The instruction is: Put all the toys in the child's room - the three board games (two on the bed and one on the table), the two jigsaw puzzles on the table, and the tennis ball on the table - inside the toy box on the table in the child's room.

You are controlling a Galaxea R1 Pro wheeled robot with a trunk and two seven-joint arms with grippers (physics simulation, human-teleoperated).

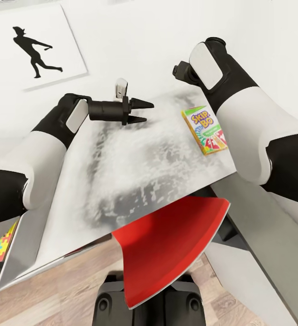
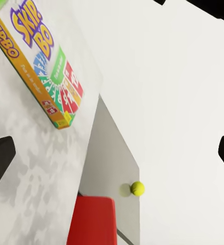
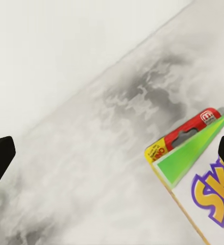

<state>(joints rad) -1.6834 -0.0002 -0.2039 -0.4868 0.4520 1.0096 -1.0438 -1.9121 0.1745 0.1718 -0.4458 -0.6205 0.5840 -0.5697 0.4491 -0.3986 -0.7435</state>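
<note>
My left gripper (image 1: 141,112) reaches level over the mottled grey surface (image 1: 135,172), jaws parted, empty. My right arm (image 1: 239,104) bends above the Skip-Bo box (image 1: 204,130) lying flat there; its fingertips (image 3: 0,161) sit spread, empty.

One orange-green printed "Skip-Bo" board game box (image 1: 204,130) lies at 1 o'clock in the head view. One multicoloured interlocking jigsaw mat (image 1: 0,244) shows at 8 o'clock. One small yellow-green tennis ball (image 2: 137,188) appears in the left wrist view.
</note>
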